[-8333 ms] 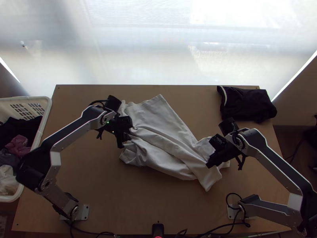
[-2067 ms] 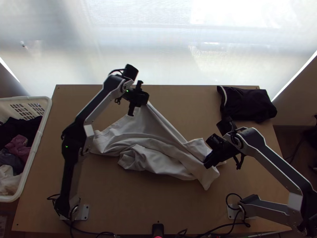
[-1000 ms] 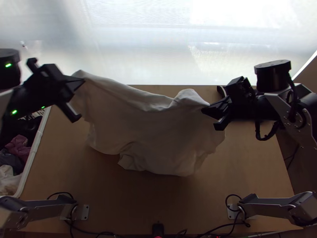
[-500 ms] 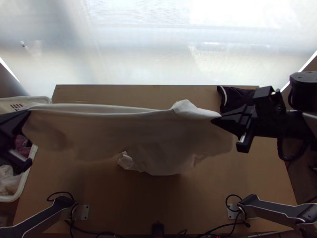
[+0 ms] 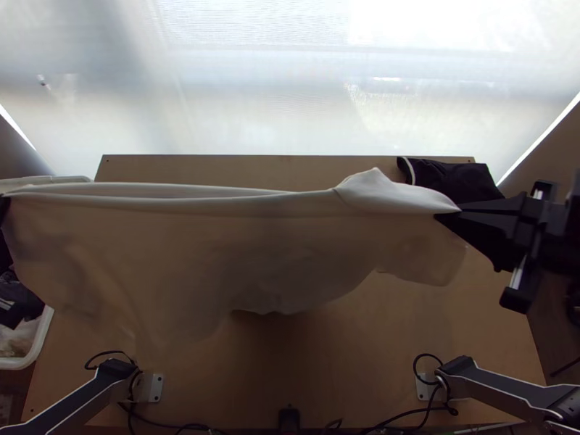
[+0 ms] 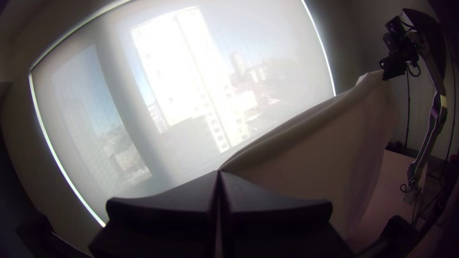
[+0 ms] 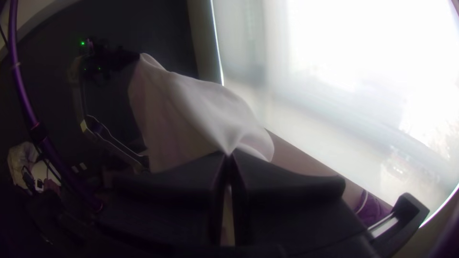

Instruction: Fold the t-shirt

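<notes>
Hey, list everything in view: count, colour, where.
T-shirt: one, white, raised between grippers
Garment: one, black, far right table corner
Basket: one, white, left of table
Clothes: several, dark and pale, in basket
Table: one, light wood, below T-shirt
Blind: one, whitish, beyond table
Device: one, black, near edge
Cables: several, black, by arm bases
Arms: two, grey and black, near left and right
Left gripper: one, black, shut on T-shirt
Right gripper: one, black, shut on T-shirt

The top view looks steeply down; both wrist views share the window [image 6: 191, 81].
</notes>
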Robot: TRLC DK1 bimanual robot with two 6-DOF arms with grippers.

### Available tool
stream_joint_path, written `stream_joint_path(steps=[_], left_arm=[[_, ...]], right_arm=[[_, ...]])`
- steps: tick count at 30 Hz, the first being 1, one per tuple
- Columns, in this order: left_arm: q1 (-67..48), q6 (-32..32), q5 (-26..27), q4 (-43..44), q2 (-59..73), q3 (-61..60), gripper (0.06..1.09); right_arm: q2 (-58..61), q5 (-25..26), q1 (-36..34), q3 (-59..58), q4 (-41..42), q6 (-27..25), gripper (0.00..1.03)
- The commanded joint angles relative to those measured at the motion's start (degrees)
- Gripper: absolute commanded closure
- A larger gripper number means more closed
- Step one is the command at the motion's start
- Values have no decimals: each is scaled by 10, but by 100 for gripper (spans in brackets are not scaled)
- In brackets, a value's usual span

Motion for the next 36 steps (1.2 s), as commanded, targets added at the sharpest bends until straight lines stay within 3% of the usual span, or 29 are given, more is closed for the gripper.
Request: stream_joint_path(steps=[1,9,17,22,36], left_arm=[[4,-1,27,95,11,2,105],[3,-42,126,211,27,-21,105],[-1,-120,200,336,52,-31,105],[-12,-173,224,402,73,-31,105],[-12,-252,250,435,52,-63,105]], right_arm=[[-11,0,-11,35,14,2,100],[-8,-2,-6,58,89,21,100],[-10,-7,-5,37,231,59,100],[12,-9,34,33,308,88,100],[49,-17,85,54,363,129,100]])
